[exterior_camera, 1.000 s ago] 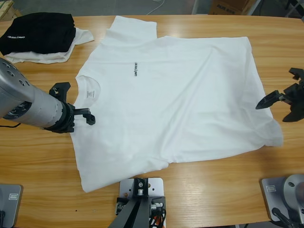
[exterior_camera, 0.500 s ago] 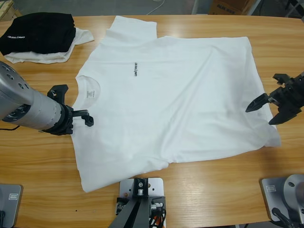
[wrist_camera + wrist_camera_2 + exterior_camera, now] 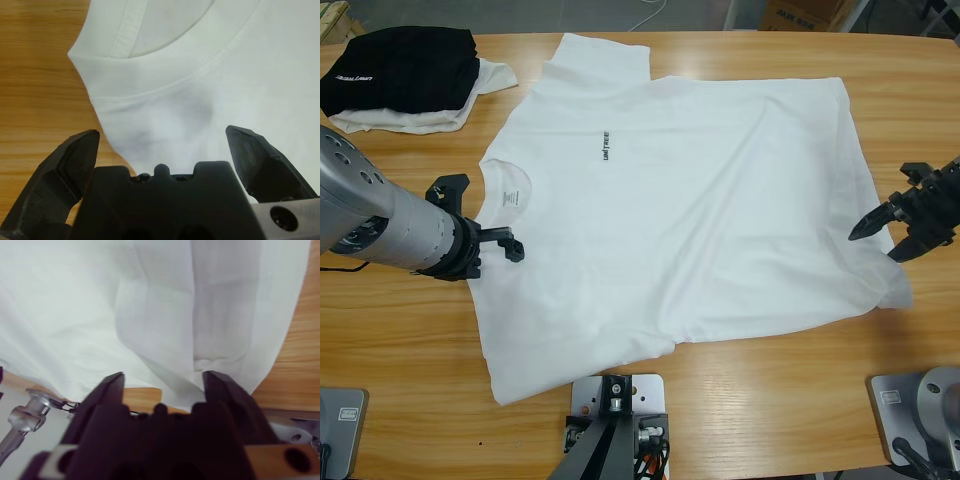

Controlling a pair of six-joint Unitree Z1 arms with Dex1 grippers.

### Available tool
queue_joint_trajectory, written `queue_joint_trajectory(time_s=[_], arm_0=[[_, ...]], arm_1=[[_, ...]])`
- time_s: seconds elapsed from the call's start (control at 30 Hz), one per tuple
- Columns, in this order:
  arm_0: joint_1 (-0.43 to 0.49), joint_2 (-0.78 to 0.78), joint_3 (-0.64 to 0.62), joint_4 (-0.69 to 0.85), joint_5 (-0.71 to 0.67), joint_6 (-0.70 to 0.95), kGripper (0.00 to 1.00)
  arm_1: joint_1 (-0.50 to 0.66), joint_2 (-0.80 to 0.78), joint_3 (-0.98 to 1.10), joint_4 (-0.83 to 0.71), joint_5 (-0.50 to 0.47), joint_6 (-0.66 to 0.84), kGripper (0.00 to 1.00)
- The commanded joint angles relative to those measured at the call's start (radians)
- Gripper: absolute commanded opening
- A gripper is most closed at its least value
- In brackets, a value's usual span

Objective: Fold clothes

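While the T-shirt lies flat and unfolded, the scene reads left to right as follows:

Black garment (image 3: 405, 65): folded at the far left corner of the wooden table (image 3: 740, 400), on a smaller white garment (image 3: 420, 118); both look set aside, clear of the work.

Left gripper (image 3: 492, 218): jaws apart, low over the shoulder cloth just beside the collar (image 3: 165, 75), likely placed to pinch that edge for the fold.

White T-shirt (image 3: 720, 200): spread chest-up across the table's middle, neck toward the left arm, hem toward the right; the dark chest print (image 3: 604, 146) faces up, the neck label (image 3: 510, 197) shows inside the collar.

Right gripper (image 3: 887, 228): jaws apart, at the rumpled hem corner (image 3: 210, 365), with cloth between them but not yet clamped, judging by the gap.

Stage: both ends approached, nothing lifted; the fold seems not begun.
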Motion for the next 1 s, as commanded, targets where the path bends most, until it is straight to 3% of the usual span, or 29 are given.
queue_joint_trajectory(time_s=[0.03, 0.37, 0.6, 0.93, 1.0], arm_0=[[-0.009, 0.05, 0.021, -0.025, -0.011, -0.007, 0.999], [-0.009, 0.056, 0.039, -0.032, -0.012, -0.007, 1.0], [-0.009, 0.058, 0.038, -0.043, -0.012, -0.01, 1.0], [-0.009, 0.048, 0.07, -0.043, -0.012, -0.008, 1.0], [-0.009, 0.048, 0.068, -0.043, -0.012, -0.007, 1.0]], arm_1=[[-0.011, -0.013, 0.004, 0.06, 0.051, -0.009, 0.0], [-0.009, -0.019, -0.02, 0.173, 0.02, -0.004, 0.0], [-0.035, -0.151, -0.11, 0.315, -0.28, 0.108, 0.0], [-0.055, -0.064, -0.146, 0.368, -0.453, 0.166, 0.019], [-0.053, -0.023, -0.178, 0.421, -0.512, 0.193, 0.711]])
